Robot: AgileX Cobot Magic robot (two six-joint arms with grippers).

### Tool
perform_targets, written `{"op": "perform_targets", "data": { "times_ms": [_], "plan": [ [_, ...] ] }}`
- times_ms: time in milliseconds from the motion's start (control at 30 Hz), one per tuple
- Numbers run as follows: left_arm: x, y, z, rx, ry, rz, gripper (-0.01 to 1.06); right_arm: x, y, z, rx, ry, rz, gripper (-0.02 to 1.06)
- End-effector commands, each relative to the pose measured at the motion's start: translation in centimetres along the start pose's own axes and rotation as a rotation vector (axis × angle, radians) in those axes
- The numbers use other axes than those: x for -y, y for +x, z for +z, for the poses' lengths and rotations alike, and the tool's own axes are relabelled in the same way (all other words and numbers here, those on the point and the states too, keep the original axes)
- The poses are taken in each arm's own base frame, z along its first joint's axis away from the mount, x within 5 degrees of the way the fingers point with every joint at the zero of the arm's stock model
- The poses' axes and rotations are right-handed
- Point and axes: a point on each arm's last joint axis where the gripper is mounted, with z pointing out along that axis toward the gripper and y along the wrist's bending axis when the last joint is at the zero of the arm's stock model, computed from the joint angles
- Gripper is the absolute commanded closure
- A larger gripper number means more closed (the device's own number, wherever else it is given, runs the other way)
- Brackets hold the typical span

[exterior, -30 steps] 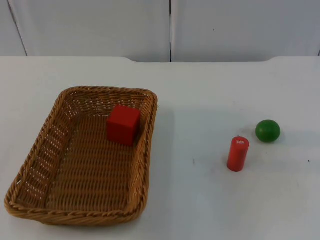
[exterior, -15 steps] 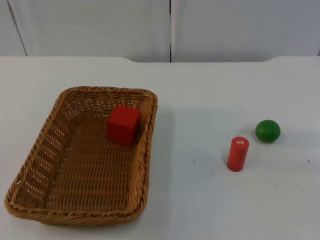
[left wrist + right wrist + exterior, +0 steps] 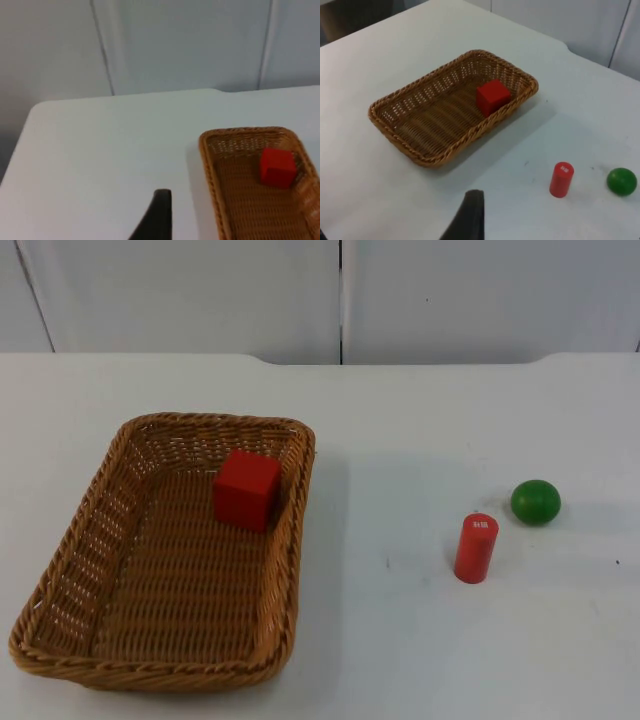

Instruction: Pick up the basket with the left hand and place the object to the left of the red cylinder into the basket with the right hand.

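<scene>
A brown woven basket (image 3: 85,540) rests on the white table at the left. A red cube (image 3: 245,488) lies inside it, near its far right corner. At the right a red cylinder (image 3: 476,548) stands upright, with a green ball (image 3: 535,501) just behind it to the right. My left gripper (image 3: 160,212) hovers over bare table, apart from the basket (image 3: 209,170) and the cube (image 3: 276,167). My right gripper (image 3: 470,212) hangs high and well back from the basket (image 3: 470,134), cube (image 3: 492,97), cylinder (image 3: 561,179) and ball (image 3: 622,181). Neither gripper holds anything.
The grey partition wall (image 3: 340,295) closes the table's far edge. Open white table (image 3: 390,540) lies between the basket and the cylinder.
</scene>
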Motion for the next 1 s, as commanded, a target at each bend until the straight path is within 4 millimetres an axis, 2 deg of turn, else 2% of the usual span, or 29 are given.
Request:
{"op": "perform_targets", "data": {
  "times_ms": [0, 33, 100, 167, 267, 700, 967],
  "plan": [
    [-0.3, 1.4, 0.1, -0.007, -0.036, -0.029, 0.20, 0.2, 0.1, -0.5, 0.020, 0.022, 0.008, 0.19],
    [-0.4, 2.4, 0.4, -0.015, -0.050, -0.040, 0.20, 0.1, 0.2, -0.8, 0.032, 0.024, 0.009, 0.19],
    [-0.5, 2.7, 0.4, -0.013, -0.060, -0.045, 0.20, 0.1, 0.2, -0.9, 0.034, 0.024, 0.009, 0.19],
    [-0.8, 4.8, 1.2, -0.049, -0.100, -0.087, 0.20, 0.1, 0.3, -1.3, 0.053, 0.025, 0.022, 0.19],
    [-1.1, 5.9, 1.9, -0.127, -0.125, -0.085, 0.20, 0.1, 0.6, -1.6, 0.048, 0.031, 0.016, 0.19],
    [-1.1, 6.3, 2.2, -0.151, -0.133, -0.081, 0.20, 0.2, 1.9, -2.8, -0.012, 0.053, 0.036, 0.19],
    [-0.9, 6.5, 2.3, -0.159, -0.100, -0.055, 0.20, 0.2, 3.1, -5.1, 0.062, 0.070, 0.029, 0.19]
  ]
}}
